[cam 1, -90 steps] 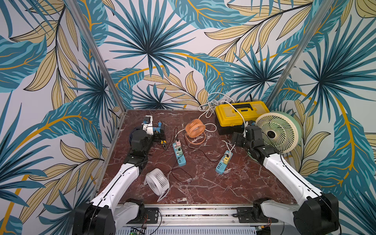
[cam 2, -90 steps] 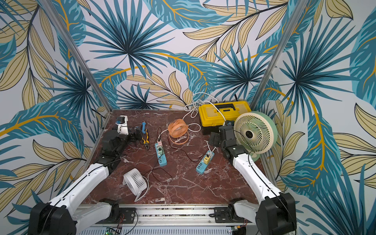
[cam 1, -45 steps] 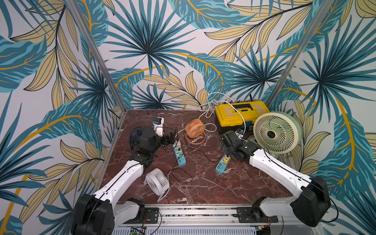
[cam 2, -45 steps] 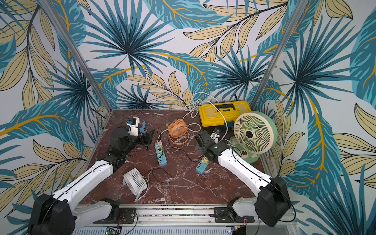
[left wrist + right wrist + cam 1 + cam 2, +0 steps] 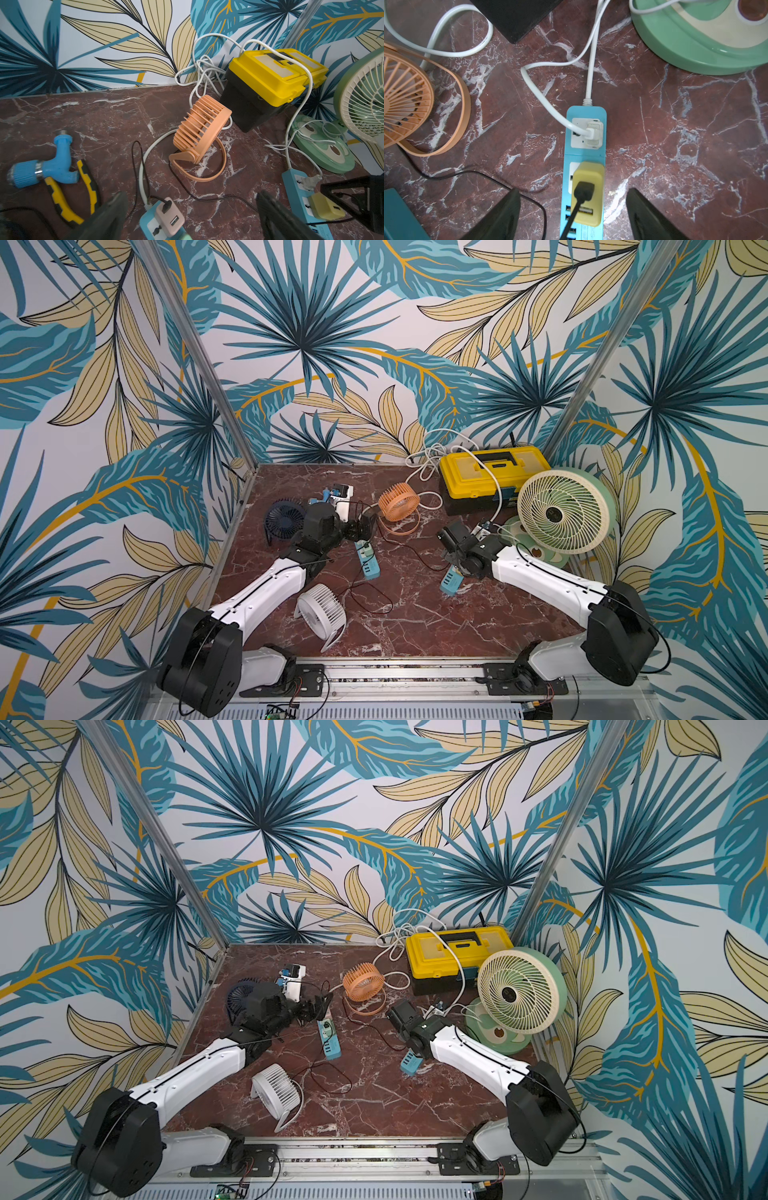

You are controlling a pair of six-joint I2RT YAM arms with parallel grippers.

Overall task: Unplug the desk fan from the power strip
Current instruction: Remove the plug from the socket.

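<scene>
Right arm [image 5: 540, 578] low over power strip [image 5: 584, 155]

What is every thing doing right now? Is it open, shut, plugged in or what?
Toolbox: lid shut.
White plug: plugged into the power strip.
Yellow charger: plugged in, black cable attached.
Pink charger: plugged in.
Big green fan: standing upright.
Left tool: open, holding nothing.
Right tool: open, either side of the yellow charger.

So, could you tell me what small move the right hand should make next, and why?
Probably lower the right hand and close on the yellow adapter: the fingers stand open either side of it without touching, and it is plugged into the power strip.
</scene>
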